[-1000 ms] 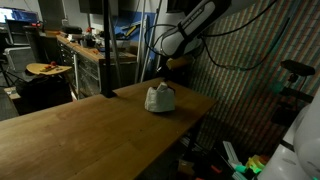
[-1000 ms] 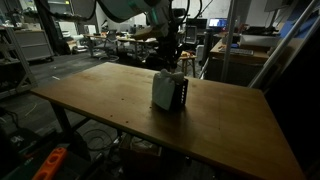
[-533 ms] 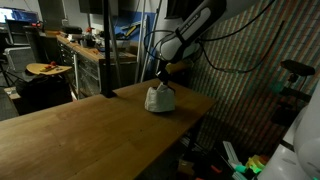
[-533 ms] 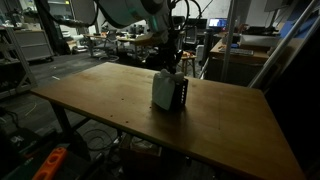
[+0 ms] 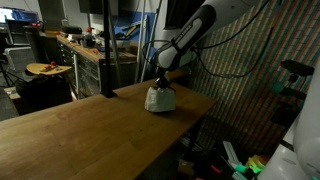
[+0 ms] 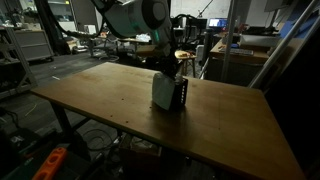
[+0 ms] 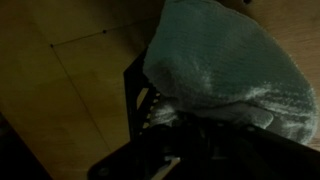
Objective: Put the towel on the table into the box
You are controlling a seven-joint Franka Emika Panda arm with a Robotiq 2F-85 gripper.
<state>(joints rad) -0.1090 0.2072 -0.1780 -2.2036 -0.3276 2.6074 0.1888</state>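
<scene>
Since a second ago the arm (image 5: 190,40) has dropped a fair bit, so the gripper (image 5: 160,82) that was hanging clear above the bundle now sits right down on top of it. The towel and the box look like they're in the same spot as before.

Biggest thing first: the table (image 5: 90,130) is a big light brown wooden top with visible grain, and it fills most of both exterior views (image 6: 110,95). Behind it in an exterior view there's a cluttered workbench (image 5: 85,50) with a round orange-brown object (image 5: 40,68) beside it, well apart from the action.

The arm comes in from above and bends down toward the far end of the table (image 6: 130,15).

The towel (image 5: 158,100) is a pale grey-white lump, bunched up rather than spread flat. In an exterior view it hangs down one side of the box (image 6: 162,92), and in the wrist view it bulges out of the opening with that textured weave showing (image 7: 225,60).

The box (image 6: 179,95) is small, black and stiff-sided, standing upright on the wood. Its dark rim shows just beside the cloth in the wrist view (image 7: 138,95).

The gripper (image 6: 168,70) has its jaws closed, touching the top of the towel. Can't tell if there's any cloth pinched between them, it's too dark down there.
</scene>
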